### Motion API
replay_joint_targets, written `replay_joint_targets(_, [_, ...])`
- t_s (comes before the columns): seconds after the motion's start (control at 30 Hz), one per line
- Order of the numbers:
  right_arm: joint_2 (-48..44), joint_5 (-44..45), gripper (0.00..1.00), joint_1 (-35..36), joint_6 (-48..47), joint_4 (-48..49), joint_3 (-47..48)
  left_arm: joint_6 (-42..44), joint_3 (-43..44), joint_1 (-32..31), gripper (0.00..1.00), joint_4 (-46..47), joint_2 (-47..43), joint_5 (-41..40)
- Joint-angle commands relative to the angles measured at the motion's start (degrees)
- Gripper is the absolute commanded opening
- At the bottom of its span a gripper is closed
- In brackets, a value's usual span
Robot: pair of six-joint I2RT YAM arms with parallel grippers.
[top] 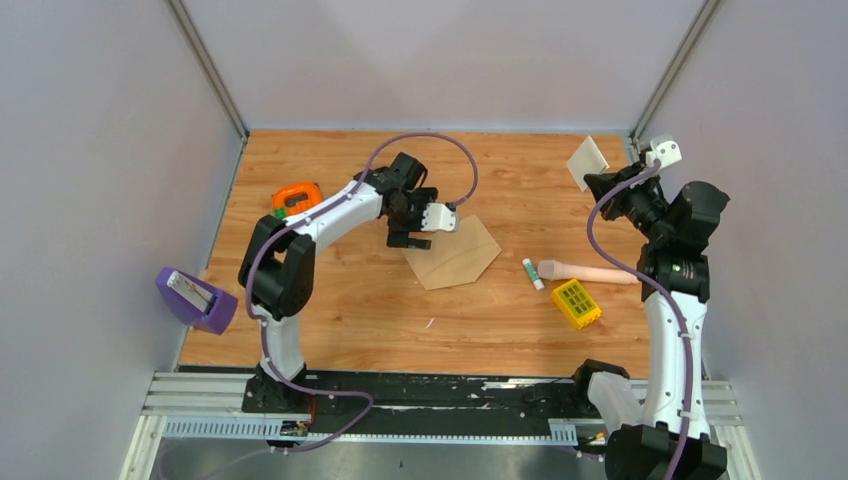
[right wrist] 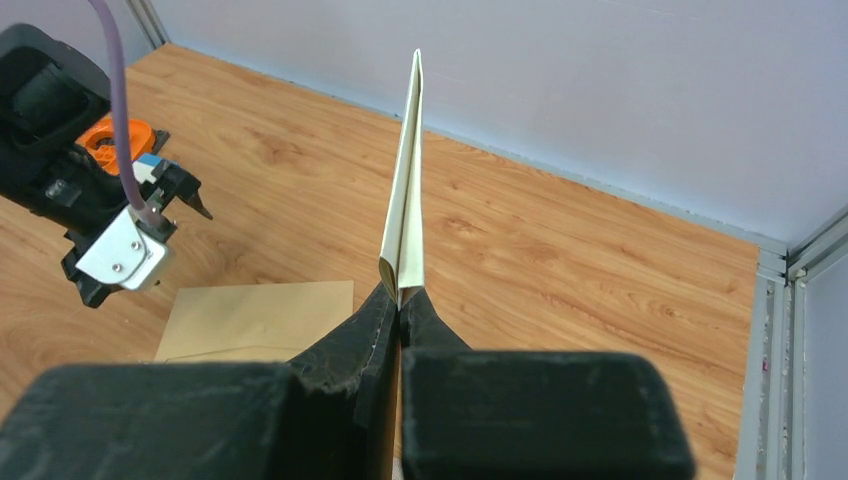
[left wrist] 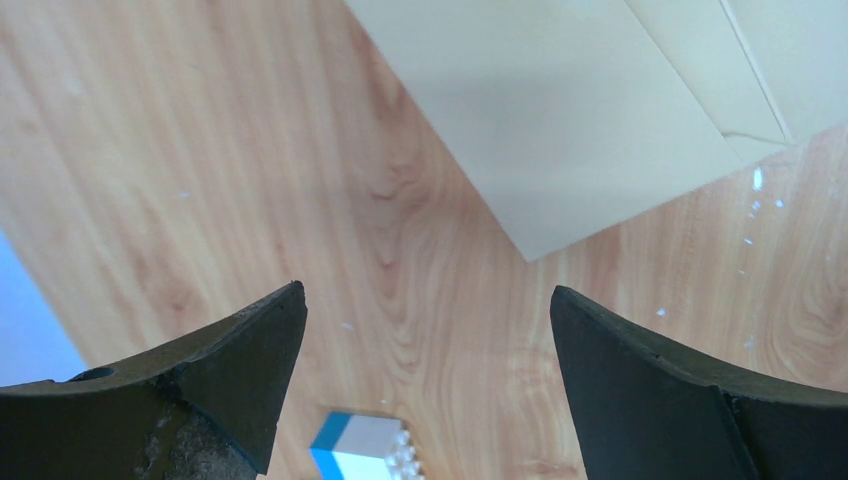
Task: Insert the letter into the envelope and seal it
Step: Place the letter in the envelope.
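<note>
While aloft, letter (right wrist: 408,190) between right fingers (right wrist: 362,340)

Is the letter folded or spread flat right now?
Folded: the letter stands edge-on in the shut right hand, showing two layers joined at a crease by the fingertips.

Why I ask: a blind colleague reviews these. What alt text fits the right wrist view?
The right gripper, shut, pinches the folded cream letter by its lower edge so it stands upright above the wooden table. The brown envelope lies flat at lower left, with the left gripper near it.
</note>
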Motion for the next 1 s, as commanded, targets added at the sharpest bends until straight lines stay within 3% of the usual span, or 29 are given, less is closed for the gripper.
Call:
replay_joint_targets(0.0, [0.26, -0.48, 0.00, -0.38, 0.69, 2.42, 0.15, -4.44, 3.67, -0.76, 1.00, 6.20, -4.04, 2.41])
replay_joint_targets(0.2, [0.08, 0.52, 0.00, -0.38, 0.32, 2.95, -0.36, -6.31, 7.03, -7.02, 1.00, 13.13, -1.12, -1.93])
replay_joint_targets(0.4, [-0.11, 1.14, 0.00, -0.83, 0.32, 3.30, -0.61, -5.93, 15.13, -13.50, 1.00, 17.31, 8.34, -5.76])
replay_joint_targets(0.73, [-0.50, -0.03, 0.00, -2.04, 0.59, 3.48, -1.00, -5.37, 32.85, -18.08, 1.00, 17.32, 24.81, -9.22])
replay_joint_targets(0.97, [-1.09, -0.03, 0.00, -2.13, 0.43, 3.65, -1.15, -3.50, 34.18, -20.53, 1.00, 19.07, 28.58, -9.85])
